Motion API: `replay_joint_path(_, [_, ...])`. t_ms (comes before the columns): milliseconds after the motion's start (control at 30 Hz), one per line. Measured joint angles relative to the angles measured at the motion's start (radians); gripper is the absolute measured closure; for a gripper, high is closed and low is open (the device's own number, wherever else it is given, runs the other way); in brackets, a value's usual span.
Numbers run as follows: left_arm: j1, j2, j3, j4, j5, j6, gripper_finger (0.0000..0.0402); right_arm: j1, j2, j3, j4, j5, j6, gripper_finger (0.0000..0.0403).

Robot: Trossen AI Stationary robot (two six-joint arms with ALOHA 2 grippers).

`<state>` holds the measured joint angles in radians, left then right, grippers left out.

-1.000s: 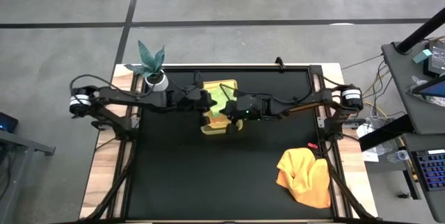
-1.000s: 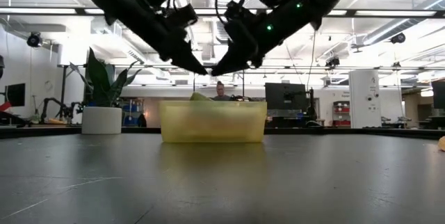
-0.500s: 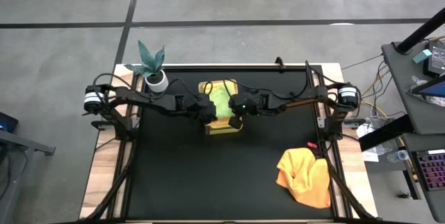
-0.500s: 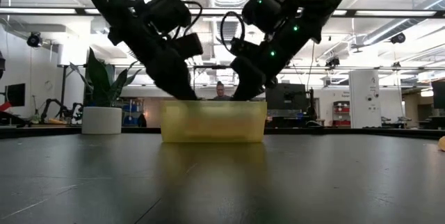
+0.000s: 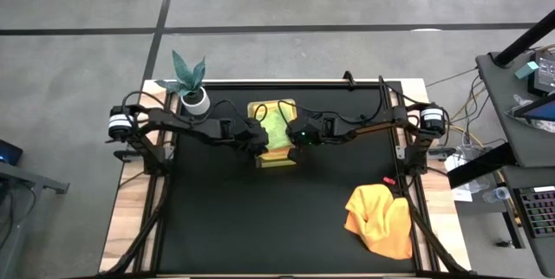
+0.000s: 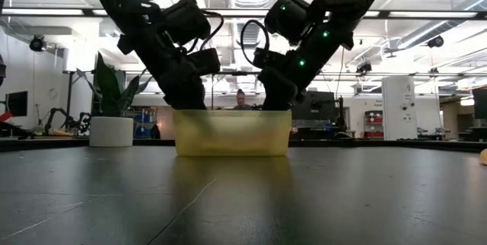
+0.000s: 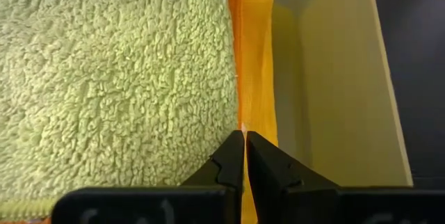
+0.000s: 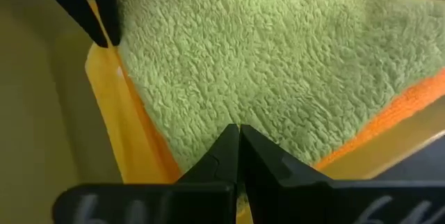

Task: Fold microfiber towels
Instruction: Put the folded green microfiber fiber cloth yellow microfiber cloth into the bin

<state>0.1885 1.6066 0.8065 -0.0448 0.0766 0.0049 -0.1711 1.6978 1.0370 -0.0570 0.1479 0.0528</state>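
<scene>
Light pours down from long ceiling strips [image 6: 228,11] at the back of the room, bright enough to glare white and turn both arms into near silhouettes. The black table [image 6: 243,199] catches a dull sheen. From overhead everything looks evenly lit, shadows soft. Up close, the green towel [image 7: 118,78] is crisp; the dark fingers [image 7: 233,165] seem slightly soft.
</scene>
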Motion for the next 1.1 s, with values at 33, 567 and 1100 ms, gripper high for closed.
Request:
replay_joint_path(33, [0.000, -0.001, 0.001, -0.001, 0.003, 0.000, 0.0396, 0.000, 0.000, 0.001, -0.006, -0.001, 0.000, 0.0394])
replay_joint_path(567, [0.057, -0.220, 0.011, -0.016, -0.080, 0.219, 0.0396, -0.071, -0.047, 0.191, -0.204, 0.002, -0.148, 0.0394])
replay_joint_path(1100, [0.258, -0.051, 0.014, 0.093, -0.082, 0.272, 0.0396, -0.255, 0.091, 0.236, -0.038, -0.242, -0.131, 0.0394])
